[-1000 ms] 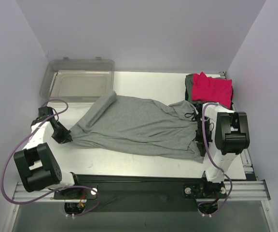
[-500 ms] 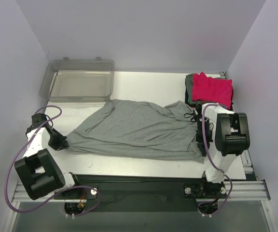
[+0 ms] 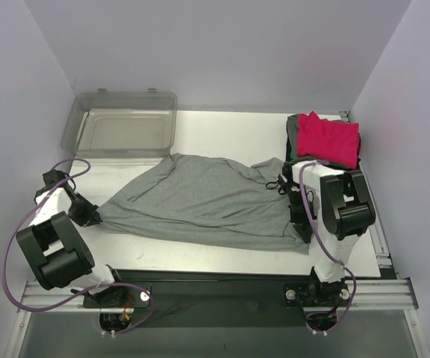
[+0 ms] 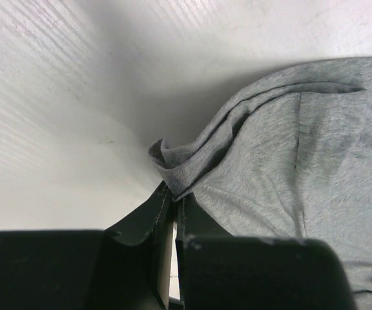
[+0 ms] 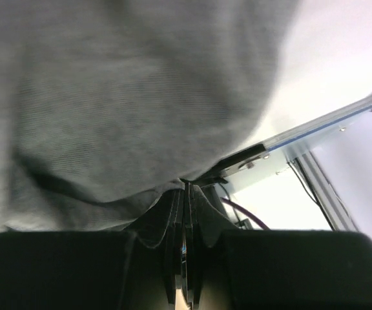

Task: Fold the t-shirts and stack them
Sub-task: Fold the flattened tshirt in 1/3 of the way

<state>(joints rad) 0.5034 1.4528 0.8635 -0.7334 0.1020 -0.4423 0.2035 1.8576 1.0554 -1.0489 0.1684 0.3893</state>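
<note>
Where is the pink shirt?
From above, the pink shirt sits at the table's far right corner, atop a dark folded pile, just beyond the right arm.

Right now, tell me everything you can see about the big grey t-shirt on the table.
The grey t-shirt is soft heather-grey knit cloth, wrinkled and pulled long across the white table between the two arms. The left gripper is shut on a ribbed edge at its left end; the right gripper is shut on cloth at its right end. Much of it rests on the table.
</note>
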